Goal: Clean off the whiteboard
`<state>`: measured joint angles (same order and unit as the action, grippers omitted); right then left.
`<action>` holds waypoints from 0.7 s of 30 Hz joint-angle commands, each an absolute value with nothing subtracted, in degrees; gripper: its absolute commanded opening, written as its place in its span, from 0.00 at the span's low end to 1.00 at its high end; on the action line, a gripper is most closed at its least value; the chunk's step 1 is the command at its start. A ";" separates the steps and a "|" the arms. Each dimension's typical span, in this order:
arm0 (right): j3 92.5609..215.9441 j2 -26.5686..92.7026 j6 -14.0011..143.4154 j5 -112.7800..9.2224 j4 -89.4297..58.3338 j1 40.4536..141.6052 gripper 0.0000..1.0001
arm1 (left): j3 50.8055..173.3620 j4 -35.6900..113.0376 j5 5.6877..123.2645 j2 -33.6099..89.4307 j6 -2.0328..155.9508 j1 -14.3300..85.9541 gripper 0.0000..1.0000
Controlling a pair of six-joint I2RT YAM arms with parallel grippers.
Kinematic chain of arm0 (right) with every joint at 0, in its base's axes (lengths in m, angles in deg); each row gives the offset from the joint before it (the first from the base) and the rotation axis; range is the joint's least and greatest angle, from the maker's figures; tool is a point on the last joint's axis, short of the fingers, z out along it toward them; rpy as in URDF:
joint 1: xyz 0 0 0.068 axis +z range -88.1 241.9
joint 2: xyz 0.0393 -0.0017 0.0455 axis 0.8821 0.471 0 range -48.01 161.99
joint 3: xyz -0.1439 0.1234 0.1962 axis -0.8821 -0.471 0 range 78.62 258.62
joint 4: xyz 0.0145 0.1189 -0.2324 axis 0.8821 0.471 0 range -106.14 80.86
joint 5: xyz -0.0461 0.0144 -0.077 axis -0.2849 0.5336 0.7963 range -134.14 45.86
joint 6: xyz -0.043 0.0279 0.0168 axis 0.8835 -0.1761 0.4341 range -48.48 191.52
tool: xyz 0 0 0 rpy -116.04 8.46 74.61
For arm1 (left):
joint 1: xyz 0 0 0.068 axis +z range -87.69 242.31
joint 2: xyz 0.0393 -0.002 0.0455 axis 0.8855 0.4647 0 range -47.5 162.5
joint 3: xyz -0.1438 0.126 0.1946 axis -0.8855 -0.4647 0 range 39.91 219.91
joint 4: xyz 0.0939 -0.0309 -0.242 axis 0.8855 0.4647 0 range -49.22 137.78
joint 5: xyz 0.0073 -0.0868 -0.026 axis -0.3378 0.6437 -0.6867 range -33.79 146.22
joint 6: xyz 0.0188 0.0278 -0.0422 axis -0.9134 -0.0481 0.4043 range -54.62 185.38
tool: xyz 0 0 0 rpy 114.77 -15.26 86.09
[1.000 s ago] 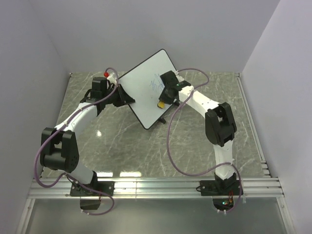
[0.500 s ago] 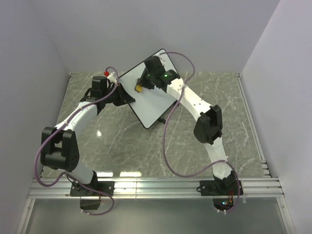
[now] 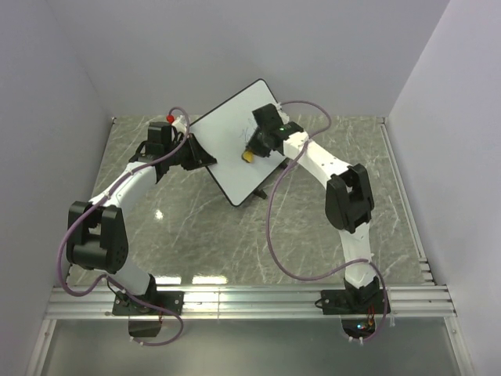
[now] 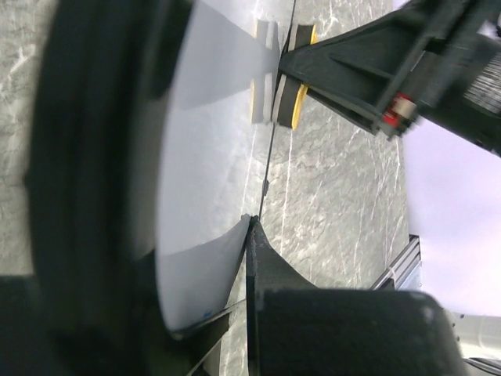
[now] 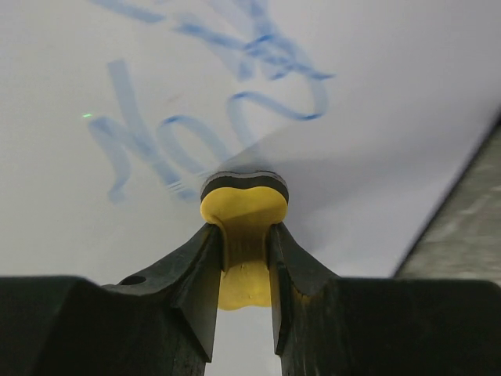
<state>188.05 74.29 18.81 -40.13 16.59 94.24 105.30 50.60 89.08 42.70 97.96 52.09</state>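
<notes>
The whiteboard (image 3: 223, 149) stands tilted at the back of the table, with blue scribbles (image 3: 254, 129) on its upper right part. My left gripper (image 3: 200, 159) is shut on the board's left edge; in the left wrist view the board (image 4: 203, 157) sits between my jaws (image 4: 205, 235). My right gripper (image 3: 252, 150) is shut on a yellow eraser (image 3: 247, 156) with a black pad, pressed against the board. In the right wrist view the eraser (image 5: 244, 205) sits in the gripper (image 5: 244, 235), its pad just below the scribbles (image 5: 203, 117). The eraser also shows in the left wrist view (image 4: 300, 78).
The grey marble table (image 3: 203, 227) has white walls on three sides. Aluminium rails (image 3: 250, 301) run along the near edge. The board's black stand foot (image 3: 261, 192) rests on the table below its lower corner. Purple cables loop beside each arm.
My right gripper swept the eraser up and left across the board, then came back right to just below the scribbles. My left gripper has kept its hold on the board.
</notes>
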 commanded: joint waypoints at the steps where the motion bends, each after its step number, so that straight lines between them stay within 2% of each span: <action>1: 184.61 76.79 18.35 -39.13 20.24 94.16 0.00 | 107.68 55.90 92.16 42.50 92.45 49.04 0.00; 4: 188.99 78.02 18.44 -39.56 20.77 94.07 0.00 | 107.59 56.07 92.16 42.59 92.27 49.04 0.00; 9: 204.02 84.43 16.42 -43.95 21.92 94.42 0.00 | 107.33 57.03 91.81 43.03 91.22 48.87 0.00; 14: 212.64 88.04 10.88 -49.41 16.82 94.77 0.00 | 107.15 58.44 91.02 43.12 89.73 48.25 0.00; 18: 212.92 88.48 10.61 -48.45 17.25 94.51 0.00 | 107.67 58.97 90.93 43.03 89.81 48.07 0.00; 21: 207.48 86.64 12.28 -46.08 21.20 93.63 0.00 | 108.81 60.37 90.58 42.86 89.38 47.99 0.00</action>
<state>211.50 85.26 13.04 -45.13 20.04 92.27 106.63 51.80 89.32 42.76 96.32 51.72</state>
